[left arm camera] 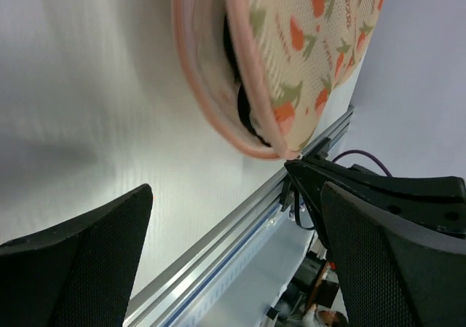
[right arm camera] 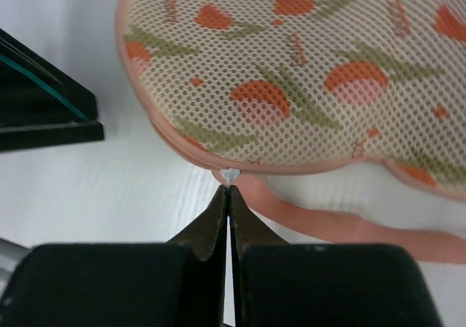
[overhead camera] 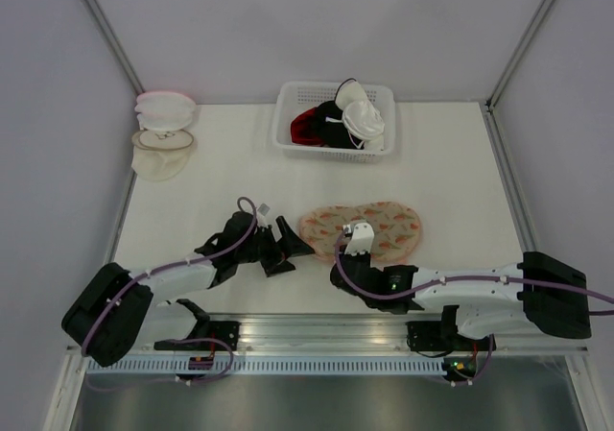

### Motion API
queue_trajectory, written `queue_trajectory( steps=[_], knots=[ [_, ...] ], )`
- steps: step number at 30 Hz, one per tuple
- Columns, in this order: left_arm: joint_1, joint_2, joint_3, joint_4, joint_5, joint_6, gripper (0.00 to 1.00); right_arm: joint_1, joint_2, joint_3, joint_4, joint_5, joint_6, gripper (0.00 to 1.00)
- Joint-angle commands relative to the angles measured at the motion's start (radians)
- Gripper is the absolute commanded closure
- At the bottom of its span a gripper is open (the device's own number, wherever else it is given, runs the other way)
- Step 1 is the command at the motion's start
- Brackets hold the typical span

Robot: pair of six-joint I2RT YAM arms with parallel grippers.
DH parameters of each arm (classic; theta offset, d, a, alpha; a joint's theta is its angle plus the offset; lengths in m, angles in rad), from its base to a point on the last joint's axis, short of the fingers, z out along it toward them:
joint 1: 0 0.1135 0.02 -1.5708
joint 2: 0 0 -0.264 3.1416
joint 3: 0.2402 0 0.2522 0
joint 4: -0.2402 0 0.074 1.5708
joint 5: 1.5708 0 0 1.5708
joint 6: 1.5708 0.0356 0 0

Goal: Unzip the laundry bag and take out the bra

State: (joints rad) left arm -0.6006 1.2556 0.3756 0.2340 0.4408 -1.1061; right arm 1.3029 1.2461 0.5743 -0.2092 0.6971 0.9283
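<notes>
Lying flat on the tabletop (overhead camera: 441,162), the one bag (overhead camera: 369,227) sat near the front edge, just beyond the two arms and reaching well to the right of the right hand. The left hand (overhead camera: 285,249) hovered just left of the bag's end with both fingers spread wide, holding nothing. From its wrist camera the bag's end gaped, its two pink rims parted, and one dark thing (left arm camera: 234,46) showed inside, too hidden to name. The right hand (right arm camera: 229,196) was closed, its two fingertips pressed together at the bag's near edge. They met right at one small white tab (right arm camera: 231,175) on the pink trim, and whether they pinched it could not be told. One pink strip (right arm camera: 349,226) ran along the tabletop under the bag's near side. At the far edge stood one white basket (overhead camera: 288,129) holding a heap of red, black and white garments. Two pale domed pouches (overhead camera: 163,129) lay in the far left corner, one just behind the other, well apart from the bag.
</notes>
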Motion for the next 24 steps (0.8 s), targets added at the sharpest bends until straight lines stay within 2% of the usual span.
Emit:
queue_trajectory(
  steps=[1,5,10,17,22,23,24],
  knots=[
    [-0.014,-0.087,-0.072,0.111,-0.093,-0.162,0.00,-0.002,0.030,0.015,0.227,-0.113,-0.109,1.00],
    [-0.024,-0.108,-0.073,0.172,-0.116,-0.204,0.00,-0.002,0.085,0.032,0.275,-0.171,-0.140,1.00],
    [-0.033,-0.047,-0.018,0.201,-0.113,-0.231,0.00,-0.004,0.115,0.029,0.312,-0.208,-0.144,0.99],
    [-0.100,0.011,-0.012,0.241,-0.099,-0.251,0.07,-0.004,0.099,0.032,0.338,-0.189,-0.151,1.00],
    [-0.126,-0.015,-0.063,0.269,-0.108,-0.276,0.17,-0.004,0.084,0.048,0.324,-0.165,-0.169,0.99],
    [-0.128,-0.022,-0.067,0.269,-0.123,-0.271,0.20,-0.004,0.079,0.052,0.324,-0.163,-0.171,1.00],
    [-0.130,-0.030,-0.070,0.268,-0.128,-0.270,0.29,-0.002,0.078,0.052,0.326,-0.166,-0.172,1.00]
  ],
)
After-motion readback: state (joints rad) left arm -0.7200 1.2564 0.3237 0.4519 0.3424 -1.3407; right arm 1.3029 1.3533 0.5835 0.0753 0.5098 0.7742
